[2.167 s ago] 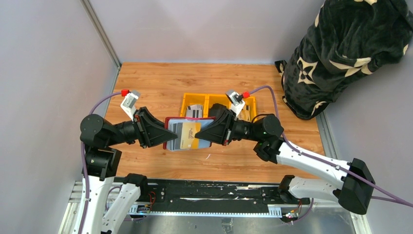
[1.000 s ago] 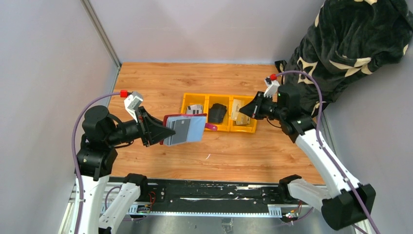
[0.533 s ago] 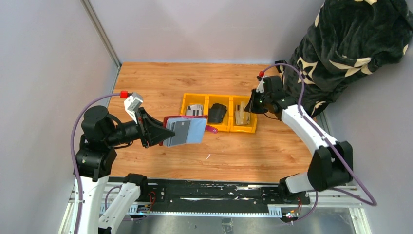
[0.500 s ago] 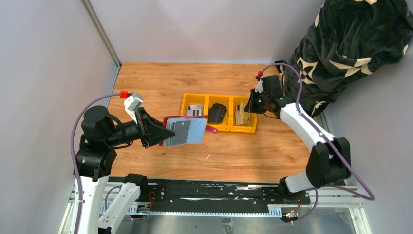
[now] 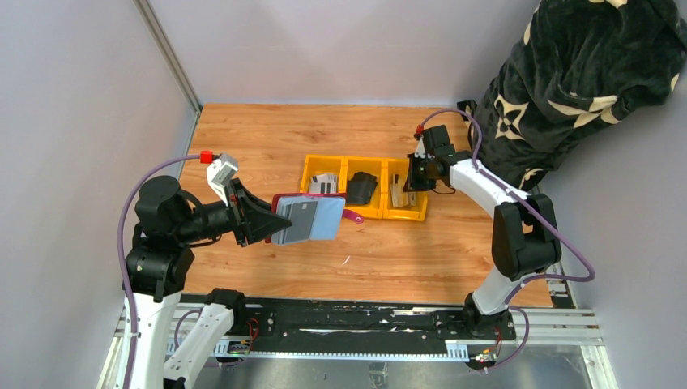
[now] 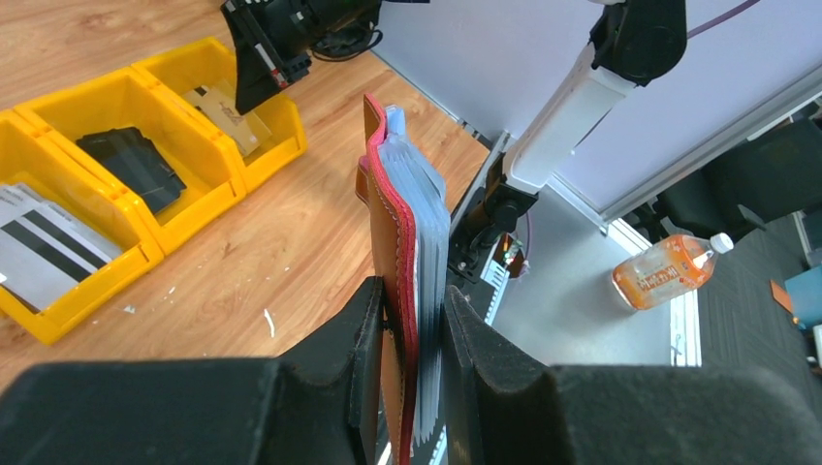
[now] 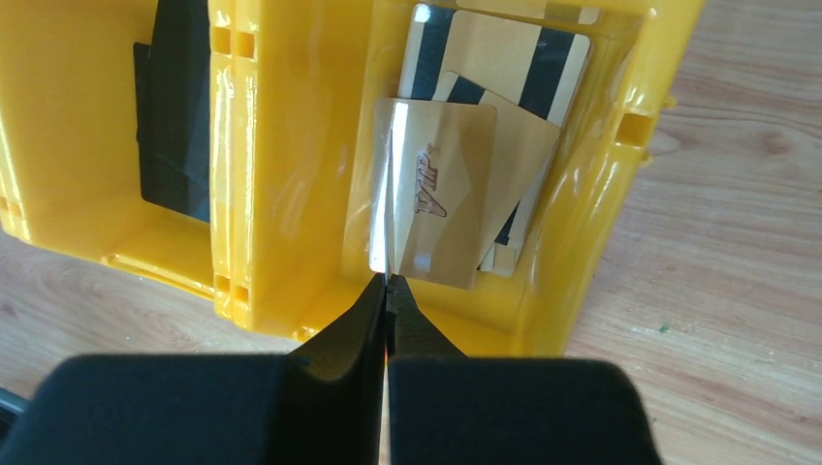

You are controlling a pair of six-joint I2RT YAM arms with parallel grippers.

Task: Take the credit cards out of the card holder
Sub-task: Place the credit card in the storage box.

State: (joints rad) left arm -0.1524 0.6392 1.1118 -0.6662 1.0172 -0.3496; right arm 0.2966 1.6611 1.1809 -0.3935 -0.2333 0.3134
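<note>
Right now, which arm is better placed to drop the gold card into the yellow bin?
Right: the right gripper pinches the gold card above the yellow bin; the left gripper clamps the card holder, off to the side.

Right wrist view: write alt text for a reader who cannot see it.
Two black fingers pinch a thin plastic card, seen edge-on, over the end compartment of a yellow plastic bin where gold, black-striped cards lie stacked. Flat black cards lie in the next compartment.

White arms (image 5: 478, 181) with black joints carry purple cables (image 5: 162, 170)
</note>
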